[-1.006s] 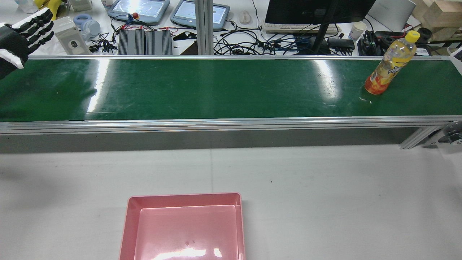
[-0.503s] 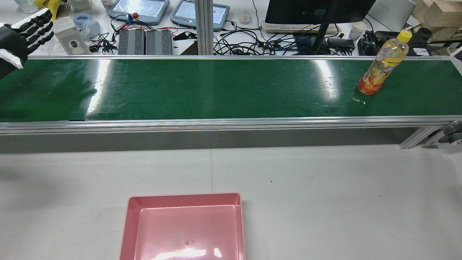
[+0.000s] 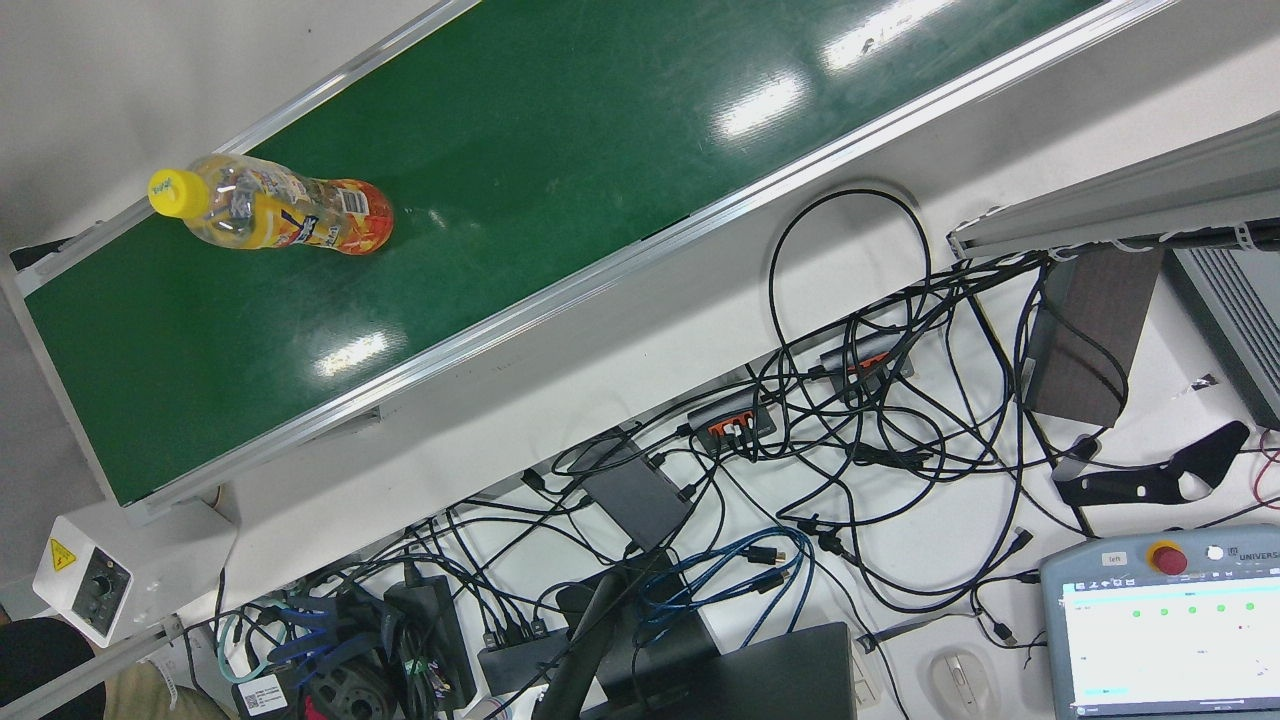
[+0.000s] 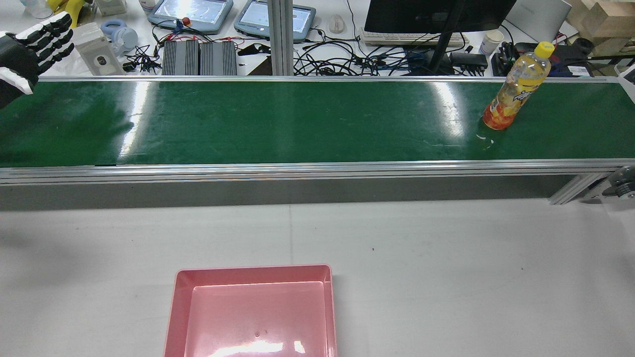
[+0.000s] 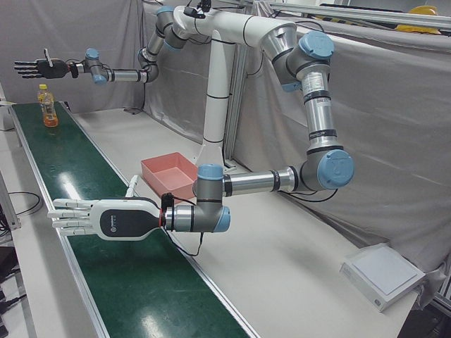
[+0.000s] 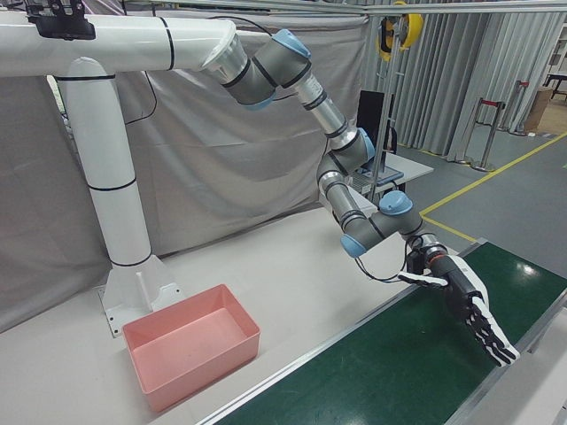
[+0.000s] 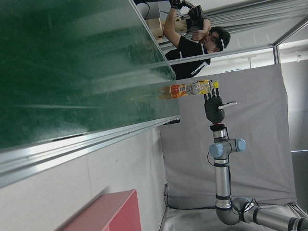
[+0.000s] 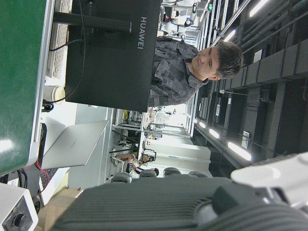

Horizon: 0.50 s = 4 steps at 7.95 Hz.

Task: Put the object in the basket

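A plastic bottle (image 4: 516,89) of orange drink with a yellow cap stands upright on the green conveyor belt (image 4: 297,119) near its right end. It also shows in the front view (image 3: 280,215) and, far off, in the left-front view (image 5: 47,105). The pink basket (image 4: 253,269) sits empty on the white table in front of the belt. My left hand (image 4: 30,49) is open, fingers spread flat, above the belt's left end (image 5: 106,218). My right hand (image 5: 39,68) is open and held high near the bottle, not touching it (image 6: 469,310).
Beyond the belt lies a desk crowded with cables, a monitor (image 4: 436,15), teach pendants and a keyboard. A person (image 7: 192,38) stands by the belt's far end. The belt has raised aluminium rails (image 4: 297,171) on both sides.
The bottle has travelled leftward along the belt, still upright. Both hands hold the same pose.
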{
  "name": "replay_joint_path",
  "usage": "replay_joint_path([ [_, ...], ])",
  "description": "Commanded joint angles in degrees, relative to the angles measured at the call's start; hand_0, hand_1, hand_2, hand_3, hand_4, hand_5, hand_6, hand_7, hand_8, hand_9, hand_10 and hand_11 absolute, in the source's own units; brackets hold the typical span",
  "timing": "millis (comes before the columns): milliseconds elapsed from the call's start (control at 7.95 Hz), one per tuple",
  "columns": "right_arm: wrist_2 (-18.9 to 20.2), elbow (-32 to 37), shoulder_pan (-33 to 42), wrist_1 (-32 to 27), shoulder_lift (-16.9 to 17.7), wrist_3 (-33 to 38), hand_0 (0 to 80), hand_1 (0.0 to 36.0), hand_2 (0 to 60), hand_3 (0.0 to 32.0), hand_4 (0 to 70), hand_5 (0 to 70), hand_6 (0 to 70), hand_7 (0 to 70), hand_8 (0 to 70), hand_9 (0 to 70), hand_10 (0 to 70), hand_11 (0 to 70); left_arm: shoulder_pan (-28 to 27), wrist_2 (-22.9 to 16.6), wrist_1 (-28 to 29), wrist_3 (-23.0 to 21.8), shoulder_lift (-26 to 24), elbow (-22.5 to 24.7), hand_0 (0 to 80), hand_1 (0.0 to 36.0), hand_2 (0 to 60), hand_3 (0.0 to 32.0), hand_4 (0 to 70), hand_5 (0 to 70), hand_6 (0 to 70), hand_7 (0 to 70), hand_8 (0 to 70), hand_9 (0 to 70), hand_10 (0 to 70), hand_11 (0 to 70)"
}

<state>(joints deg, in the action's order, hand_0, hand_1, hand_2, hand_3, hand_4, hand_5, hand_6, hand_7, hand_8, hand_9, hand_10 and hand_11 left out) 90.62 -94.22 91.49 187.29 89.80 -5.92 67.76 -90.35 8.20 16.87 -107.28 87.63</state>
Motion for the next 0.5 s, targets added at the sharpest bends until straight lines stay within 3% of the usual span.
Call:
replay_joint_path([
  [0, 0.0, 0.0, 0.0, 0.0, 0.0, 0.0, 0.0, 0.0, 0.0, 0.0, 0.0, 0.0, 0.0, 0.0, 0.0, 0.0, 0.0, 0.0, 0.0, 0.0, 0.1, 0.0, 0.1, 0.0, 53.0, 1.3, 0.0, 0.4, 6.6, 4.8, 0.0, 0.0, 0.0, 0.0, 1.6, 3.6],
  [377, 0.0, 0.0, 0.0, 0.0, 0.0, -0.1, 0.0, 0.0, 0.0, 0.0, 0.0, 0.0, 0.0, 0.0, 0.0, 0.0, 0.0, 0.0, 0.1, 0.0, 0.0, 0.0, 0.1, 0.1, 52.6, 1.1, 0.0, 0.2, 6.6, 5.4, 0.0, 0.0, 0.0, 0.0, 1.4, 3.2],
])
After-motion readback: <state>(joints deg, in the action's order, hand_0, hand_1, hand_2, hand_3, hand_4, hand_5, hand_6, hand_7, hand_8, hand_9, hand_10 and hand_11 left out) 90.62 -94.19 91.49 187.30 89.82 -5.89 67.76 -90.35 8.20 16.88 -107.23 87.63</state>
